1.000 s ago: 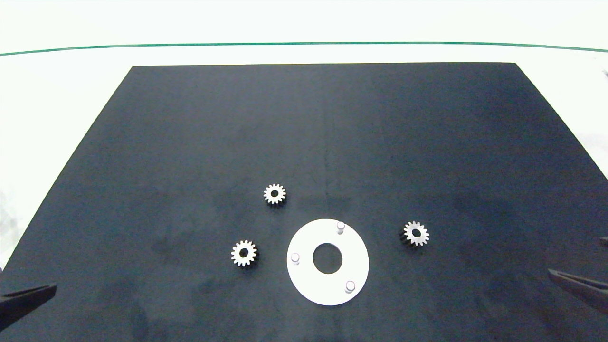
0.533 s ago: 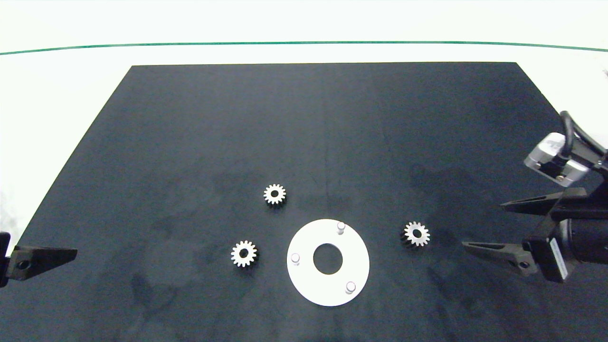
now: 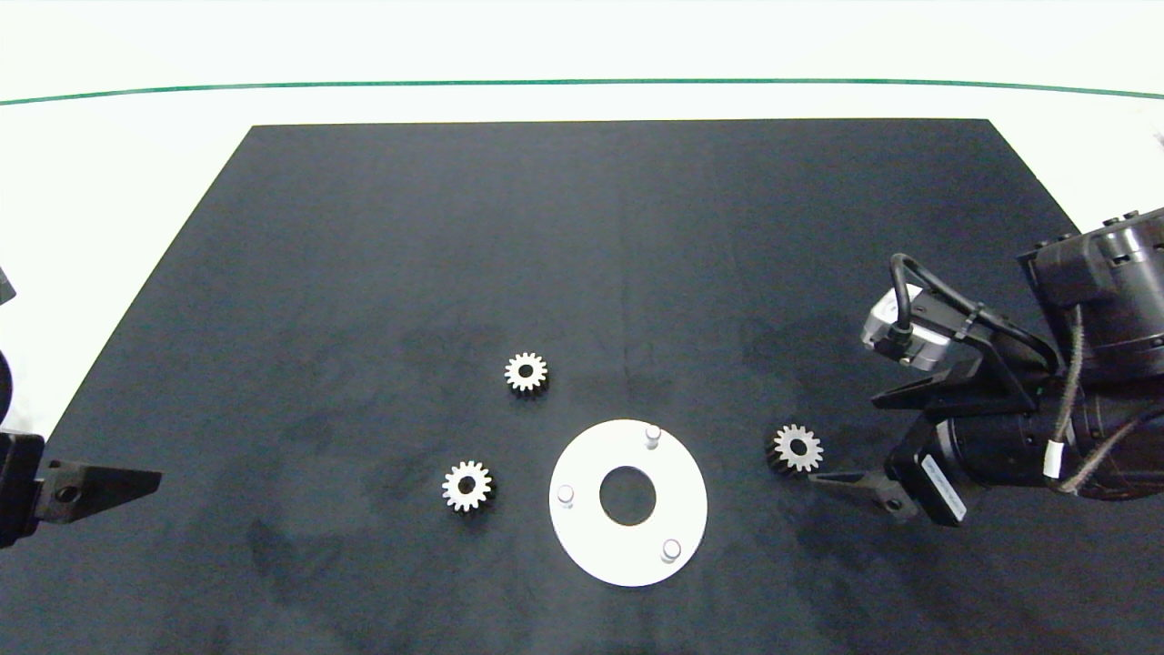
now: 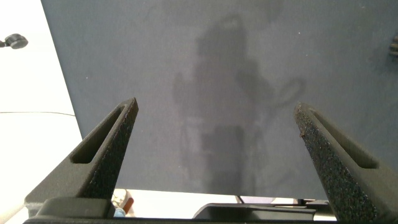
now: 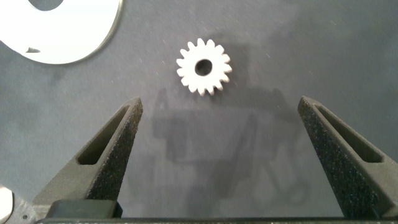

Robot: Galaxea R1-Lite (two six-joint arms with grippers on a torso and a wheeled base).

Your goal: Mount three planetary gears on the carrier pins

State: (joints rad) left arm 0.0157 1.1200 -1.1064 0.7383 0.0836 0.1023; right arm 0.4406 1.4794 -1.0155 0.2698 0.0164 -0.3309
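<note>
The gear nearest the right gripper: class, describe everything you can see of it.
This gear is small and off-white, plastic-looking, with pointed teeth around a round centre bore. It lies flat on the black mat, beside the white disc, apart from it and on no pin. The right gripper, open, flanks it; nothing touches it but the mat.

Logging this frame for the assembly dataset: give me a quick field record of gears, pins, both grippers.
gears: three, all flat on the black mat, none installed; one right of the disc, two left of it
carrier pins: three, bare
right gripper: open, beside the right gear, not touching
left gripper: open, at the mat's left edge, holding nothing
</note>
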